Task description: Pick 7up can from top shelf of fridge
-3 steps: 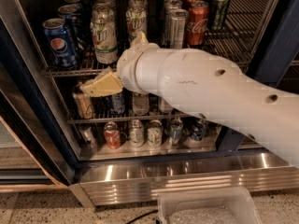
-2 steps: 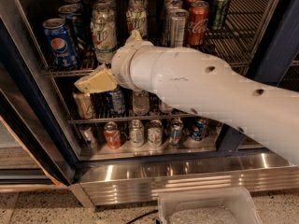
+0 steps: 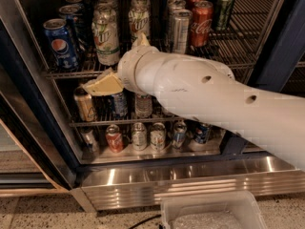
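The fridge (image 3: 28,128) stands open with a dark frame. On its top shelf (image 3: 71,73), a wire rack, two rows of pale 7up cans run to the back, fronted by one can (image 3: 106,37) and a second (image 3: 138,23) to its right. My gripper (image 3: 116,63) is in front of the top shelf's rail, just below and between these two front cans. Its fingers are spread: one cream finger (image 3: 102,85) points left below the rail, the other (image 3: 141,40) points up beside the right can. It holds nothing. My white arm (image 3: 214,104) hides the shelf's middle.
A blue Pepsi can (image 3: 59,42) stands left of the 7up cans. Slim silver cans (image 3: 180,30), a red Coca-Cola can (image 3: 200,24) and a green can (image 3: 224,8) stand to the right. Lower shelves hold several cans (image 3: 138,135). A clear plastic bin (image 3: 212,213) sits on the floor.
My arm has shifted only slightly in front of the shelves. No can has moved and nothing was taken hold of.
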You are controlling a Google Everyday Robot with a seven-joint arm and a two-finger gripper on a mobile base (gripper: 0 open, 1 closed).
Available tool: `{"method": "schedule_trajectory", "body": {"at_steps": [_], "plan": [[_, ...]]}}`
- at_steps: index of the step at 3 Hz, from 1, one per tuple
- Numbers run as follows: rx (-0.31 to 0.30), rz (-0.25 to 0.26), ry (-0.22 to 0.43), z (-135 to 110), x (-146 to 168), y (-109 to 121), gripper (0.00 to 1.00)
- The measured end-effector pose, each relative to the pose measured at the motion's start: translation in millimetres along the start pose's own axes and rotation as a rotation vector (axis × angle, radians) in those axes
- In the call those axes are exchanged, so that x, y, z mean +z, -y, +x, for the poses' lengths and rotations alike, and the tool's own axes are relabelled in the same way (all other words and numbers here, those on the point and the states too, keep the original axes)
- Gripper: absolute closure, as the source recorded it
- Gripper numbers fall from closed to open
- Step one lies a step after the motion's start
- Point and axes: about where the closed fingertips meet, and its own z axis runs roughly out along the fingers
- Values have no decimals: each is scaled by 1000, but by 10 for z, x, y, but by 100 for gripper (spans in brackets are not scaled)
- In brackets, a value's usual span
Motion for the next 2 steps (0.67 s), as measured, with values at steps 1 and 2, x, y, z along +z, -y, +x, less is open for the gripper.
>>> {"method": "schedule_trajectory", "body": {"at_steps": [1, 2], "plan": [[-3, 22, -13, 133, 33, 138, 4], [-3, 26, -3, 107, 112, 188, 8]]}}
